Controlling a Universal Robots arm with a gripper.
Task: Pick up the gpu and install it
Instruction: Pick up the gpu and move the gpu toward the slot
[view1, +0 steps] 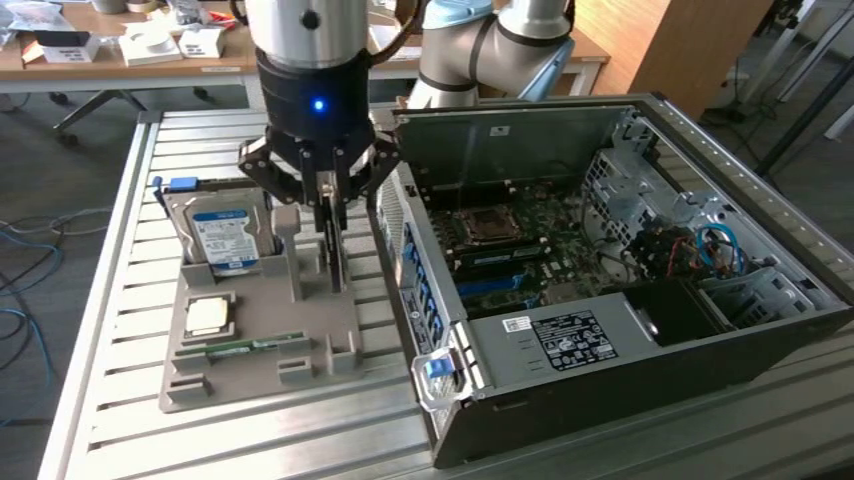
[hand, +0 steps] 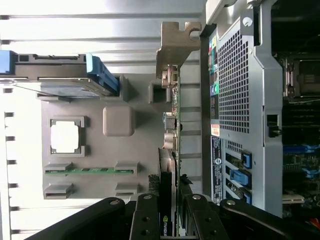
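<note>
The gpu (view1: 335, 262) is a thin dark card held on edge above the grey holder tray (view1: 240, 372), on the side nearest the computer case. In the wrist view the gpu (hand: 170, 150) appears edge-on, with its silvery bracket (hand: 176, 44) at the far end. My gripper (view1: 327, 215) hangs straight down over the card. Its black fingers (hand: 146, 216) press the card from both sides, so the gripper (hand: 169, 221) is shut on it. The card's lower edge no longer rests in the tray.
The tray holds a blue-labelled hard drive (view1: 223, 238), a square processor chip (view1: 207, 316) and a green memory stick (view1: 254, 346). The open computer case (view1: 601, 340) lies at the exterior view's right, close to the tray, with its motherboard (view1: 521, 240) exposed.
</note>
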